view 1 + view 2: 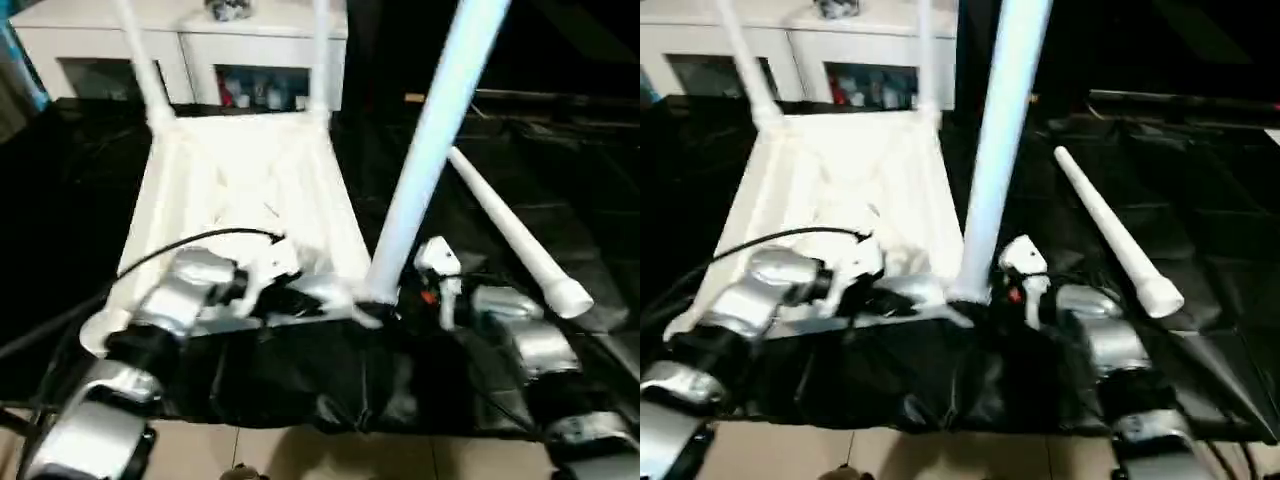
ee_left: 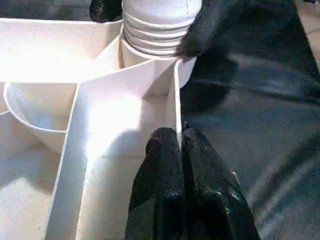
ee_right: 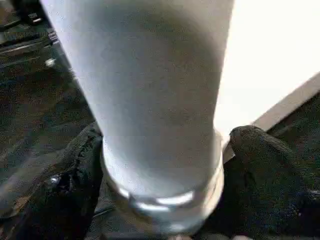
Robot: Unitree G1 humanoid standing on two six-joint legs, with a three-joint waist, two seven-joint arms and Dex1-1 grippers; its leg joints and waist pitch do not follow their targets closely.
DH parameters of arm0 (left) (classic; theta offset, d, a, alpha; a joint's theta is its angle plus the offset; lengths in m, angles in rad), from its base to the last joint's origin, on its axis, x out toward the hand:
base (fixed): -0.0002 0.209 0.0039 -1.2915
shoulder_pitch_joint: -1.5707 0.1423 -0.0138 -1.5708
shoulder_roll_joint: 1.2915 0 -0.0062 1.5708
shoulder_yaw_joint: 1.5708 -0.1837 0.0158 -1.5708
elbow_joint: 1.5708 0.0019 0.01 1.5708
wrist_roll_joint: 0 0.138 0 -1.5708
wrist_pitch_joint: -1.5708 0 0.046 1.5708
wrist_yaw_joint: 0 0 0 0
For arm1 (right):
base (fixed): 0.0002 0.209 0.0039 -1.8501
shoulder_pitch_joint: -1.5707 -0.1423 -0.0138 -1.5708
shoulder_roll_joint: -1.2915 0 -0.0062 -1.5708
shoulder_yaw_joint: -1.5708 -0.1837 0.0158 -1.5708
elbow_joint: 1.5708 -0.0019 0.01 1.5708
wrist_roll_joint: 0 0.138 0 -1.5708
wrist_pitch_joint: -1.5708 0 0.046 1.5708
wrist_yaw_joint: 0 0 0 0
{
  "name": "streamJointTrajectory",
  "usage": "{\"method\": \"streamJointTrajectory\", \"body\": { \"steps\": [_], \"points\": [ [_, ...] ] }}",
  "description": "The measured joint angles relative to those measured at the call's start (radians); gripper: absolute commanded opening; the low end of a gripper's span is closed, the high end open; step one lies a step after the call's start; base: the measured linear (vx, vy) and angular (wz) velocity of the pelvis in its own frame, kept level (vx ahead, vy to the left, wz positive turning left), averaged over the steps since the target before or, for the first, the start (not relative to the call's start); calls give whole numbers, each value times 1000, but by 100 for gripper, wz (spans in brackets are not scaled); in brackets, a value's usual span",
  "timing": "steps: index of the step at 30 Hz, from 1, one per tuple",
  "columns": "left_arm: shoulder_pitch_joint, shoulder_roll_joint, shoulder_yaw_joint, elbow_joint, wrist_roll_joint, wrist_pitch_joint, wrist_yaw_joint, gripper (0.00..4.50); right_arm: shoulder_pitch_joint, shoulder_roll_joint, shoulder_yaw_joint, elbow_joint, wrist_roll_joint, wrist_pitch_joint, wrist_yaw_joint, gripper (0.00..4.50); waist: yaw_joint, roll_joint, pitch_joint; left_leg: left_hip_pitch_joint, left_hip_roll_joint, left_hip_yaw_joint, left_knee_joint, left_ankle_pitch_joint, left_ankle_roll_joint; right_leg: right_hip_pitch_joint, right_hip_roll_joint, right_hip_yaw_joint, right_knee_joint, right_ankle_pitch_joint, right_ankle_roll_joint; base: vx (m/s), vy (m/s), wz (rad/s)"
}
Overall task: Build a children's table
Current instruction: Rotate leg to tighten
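So, progress check from my remote seat: the tabletop (image 1: 250,190) lies upside down on the black cloth (image 1: 1200,260), ribbed underside up, in front of the white glass-doored cabinet (image 1: 180,45). Two legs (image 1: 140,65) stand upright in the far corner sockets, so I'd call those done. A third leg (image 1: 430,140) stands in the near socket on my right side, and the left wrist view shows its ribbed end (image 2: 157,25) sitting in the socket (image 2: 150,60) with some ridges above the rim, so I'd guess it isn't fully seated. The fourth leg (image 1: 1110,235) lies loose on the cloth off to the right, well apart from the tabletop, and the near left socket has no leg in it as far as I can see.

Grippers: the left gripper (image 2: 181,145) has its fingers pressed together on the thin edge wall of the tabletop (image 2: 176,100), pinching it. The right gripper (image 3: 160,195) has its fingers (image 3: 260,150) spread on either side of the third leg's base; I can't tell if they touch it.

Writing or labels: none I can read anywhere, cabinet contents included.
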Motion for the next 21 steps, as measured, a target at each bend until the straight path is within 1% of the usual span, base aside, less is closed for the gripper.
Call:
{"method": "streamJointTrajectory", "body": {
  "steps": [3,4,6,9,12,16,17,20,21],
  "points": [
    [0,13,-3,0,0,-6,-24,0,-1,-7,9,-3,-2,0,35,412,1,0,0,1,0,0,0,0,0,1,0,0,0,0,0,0,0,0],
    [0,16,-4,0,0,-8,-28,0,-1,-8,10,-3,-2,0,41,387,1,0,0,1,0,0,0,0,0,1,0,0,0,0,0,0,0,0],
    [0,20,-4,0,0,-13,-33,0,-3,-9,13,-3,-2,2,53,387,1,-1,-1,1,0,0,0,0,0,1,0,0,0,0,0,0,0,0],
    [0,26,-4,0,0,-17,-40,0,-6,-8,17,-3,-2,8,57,355,-1,-1,-1,1,0,0,0,0,0,1,0,0,0,0,0,0,0,0],
    [0,28,-3,1,0,-17,-40,0,-7,-7,17,-5,-3,8,60,345,-2,-1,-1,1,0,0,0,0,0,1,0,0,1,0,0,0,0,0],
    [1,27,-5,1,0,-18,-42,0,-7,1,22,-18,-2,8,78,314,0,-1,-1,2,0,0,0,0,0,1,0,0,1,0,0,0,0,0],
    [1,25,-6,1,0,-19,-46,0,-7,5,24,-22,-2,8,78,314,0,-1,-1,2,0,0,0,0,0,1,0,0,1,0,0,0,0,0],
    [2,26,-5,1,0,-20,-51,0,-5,8,30,-29,-4,7,78,289,6,-1,-1,1,0,0,0,0,0,1,0,0,0,0,0,0,0,0],
    [2,26,-5,1,0,-20,-51,0,-4,8,30,-30,-5,5,77,289,6,-1,-1,1,0,0,0,0,0,1,0,0,0,0,0,0,0,0]
  ]
}}
